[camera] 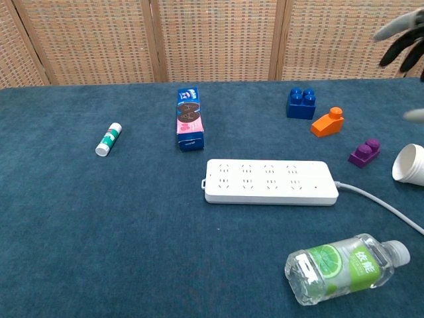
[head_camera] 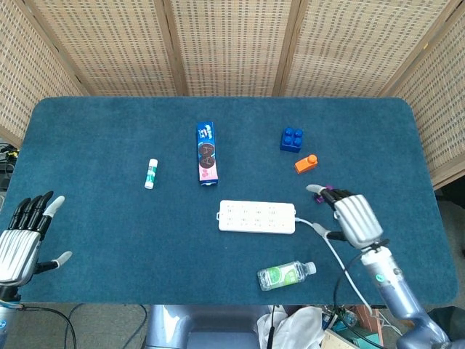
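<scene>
1. Power strip [camera: 268, 181]: white, flat, several rows of sockets, lying mid-counter, cord trailing right toward the near edge past the water bottle [camera: 342, 267].
2. Right hand [head_camera: 354, 219]: raised just right of the strip, fingers spread, holding nothing. Risk, as a judgement: a low sweep could snag the cord or roll the paper cup [camera: 411, 163].
3. Left hand [head_camera: 22, 238]: near left corner, fingers spread, empty.
</scene>
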### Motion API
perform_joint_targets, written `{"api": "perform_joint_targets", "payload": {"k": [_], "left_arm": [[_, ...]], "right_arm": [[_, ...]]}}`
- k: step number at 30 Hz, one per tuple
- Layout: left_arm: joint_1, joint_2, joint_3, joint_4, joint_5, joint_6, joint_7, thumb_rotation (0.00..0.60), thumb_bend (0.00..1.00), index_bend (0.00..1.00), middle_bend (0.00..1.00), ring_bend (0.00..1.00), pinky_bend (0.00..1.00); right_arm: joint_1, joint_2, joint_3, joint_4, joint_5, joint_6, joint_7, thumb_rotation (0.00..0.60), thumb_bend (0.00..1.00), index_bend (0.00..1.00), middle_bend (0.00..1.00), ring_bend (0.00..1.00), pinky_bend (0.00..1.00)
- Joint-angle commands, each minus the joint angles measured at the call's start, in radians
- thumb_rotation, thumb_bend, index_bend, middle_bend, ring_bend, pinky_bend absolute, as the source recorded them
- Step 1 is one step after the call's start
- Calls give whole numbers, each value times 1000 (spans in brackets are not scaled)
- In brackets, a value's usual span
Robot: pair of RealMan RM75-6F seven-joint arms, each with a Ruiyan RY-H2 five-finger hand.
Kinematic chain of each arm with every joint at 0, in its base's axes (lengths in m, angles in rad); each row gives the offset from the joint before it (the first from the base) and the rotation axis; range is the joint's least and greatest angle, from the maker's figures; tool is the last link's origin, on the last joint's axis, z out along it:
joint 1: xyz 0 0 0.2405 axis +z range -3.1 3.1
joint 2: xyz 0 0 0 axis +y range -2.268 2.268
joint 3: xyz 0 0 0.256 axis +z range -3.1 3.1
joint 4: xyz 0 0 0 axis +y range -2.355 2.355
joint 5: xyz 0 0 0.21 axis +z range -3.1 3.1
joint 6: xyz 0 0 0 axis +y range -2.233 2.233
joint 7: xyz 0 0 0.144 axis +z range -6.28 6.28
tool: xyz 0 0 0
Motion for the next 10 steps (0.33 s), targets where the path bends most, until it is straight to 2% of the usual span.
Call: {"api": "perform_joint_targets", "payload": {"k": [1,5,10], "left_arm": [[6,-8,5,17,-11,-2,-1,600,0,0,0,0,0],[2,-18,10,32,-19,-20,8,600,0,0,0,0,0],[4,-27,13,45,-14,-19,11,600,0,0,0,0,0]], "right_arm": [[-152,-37,-83,174,-77,164,0,600,0,0,0,0,0],[-198,-82,-77,243,-42,196,-44,600,0,0,0,0,0],[-222,-98,-52,264,-20,218,-68,600,0,0,0,0,0]]}}
